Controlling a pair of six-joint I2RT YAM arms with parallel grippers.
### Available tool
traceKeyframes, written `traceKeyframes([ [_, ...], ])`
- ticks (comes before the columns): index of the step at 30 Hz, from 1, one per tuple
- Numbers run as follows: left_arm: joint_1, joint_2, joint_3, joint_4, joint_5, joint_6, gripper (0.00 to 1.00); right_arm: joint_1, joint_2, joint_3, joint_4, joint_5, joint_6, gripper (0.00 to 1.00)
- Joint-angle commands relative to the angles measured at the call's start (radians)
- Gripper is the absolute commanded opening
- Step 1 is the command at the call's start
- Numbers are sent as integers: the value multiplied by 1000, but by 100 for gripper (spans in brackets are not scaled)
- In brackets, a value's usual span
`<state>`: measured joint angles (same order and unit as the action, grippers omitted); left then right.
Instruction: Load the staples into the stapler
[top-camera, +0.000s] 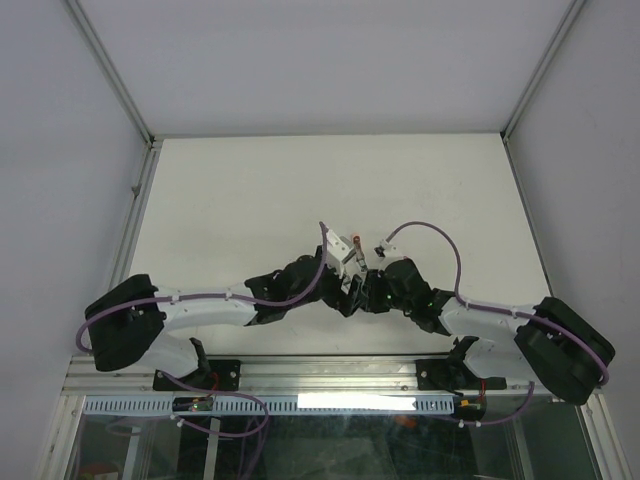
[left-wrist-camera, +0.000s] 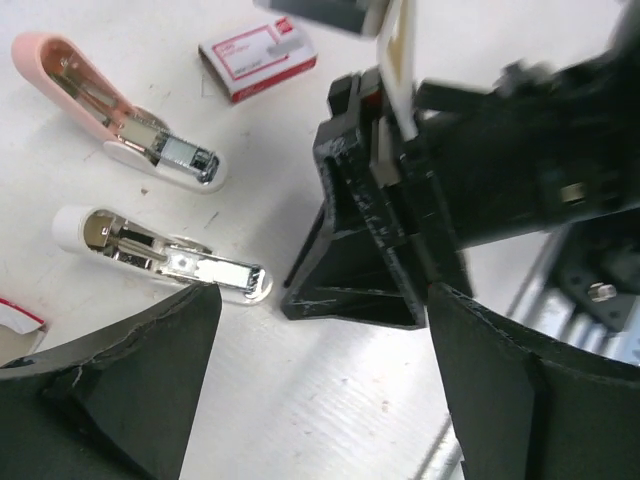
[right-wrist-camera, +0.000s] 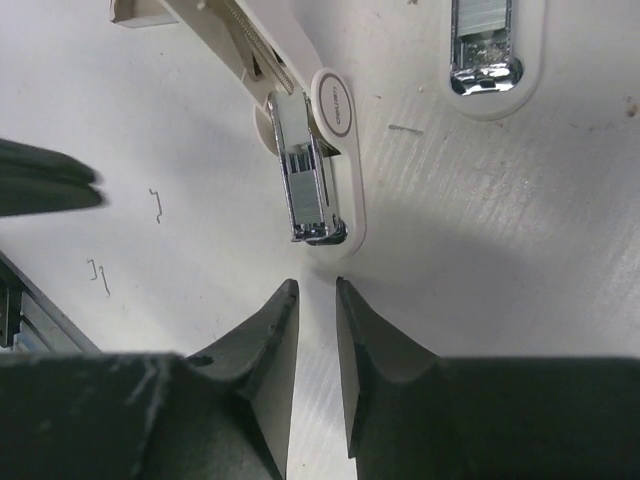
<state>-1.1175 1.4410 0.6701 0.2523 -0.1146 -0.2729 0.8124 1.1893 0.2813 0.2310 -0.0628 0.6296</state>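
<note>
Stapler open, oval logo unreadable | right hand fingers slightly parted

**Readable markings: none legible**

Left wrist view: the red-and-white box lies flat. Its top face has a pale label panel on red with rows of small print, but the characters are too blurred to read. A red-edged white scrap at the left border shows no characters that can be made out.

Right wrist view: the white stapler has an oval badge on its white plastic. There is a faint mark inside the oval, not legible.

Top external view: everything is too small for lettering to show. No brand, number or sign could be read anywhere.
</note>
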Motion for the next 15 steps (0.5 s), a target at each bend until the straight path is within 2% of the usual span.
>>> traceKeyframes([
  [1, 65, -129, 25, 46, 38, -118, 88, -1, -25, -4, -18, 38, -31, 26],
  [3, 122, -150, 36, 21, 56, -167, 90, -1, -44, -5, -22, 29, -41, 28],
  [7, 261, -92, 67, 5, 195, -236, 91, -1, -84, 3, -60, 34, -49, 31],
  [10, 287, -23, 108, -9, 235, -237, 91, -1, -108, 6, -84, 57, -38, 33],
  [13, 294, 64, 153, -29, 251, -230, 86, -14, -121, 30, -140, 92, -23, 34],
  [15, 296, 97, 171, -40, 249, -215, 79, -27, -129, 40, -155, 88, -27, 35],
])
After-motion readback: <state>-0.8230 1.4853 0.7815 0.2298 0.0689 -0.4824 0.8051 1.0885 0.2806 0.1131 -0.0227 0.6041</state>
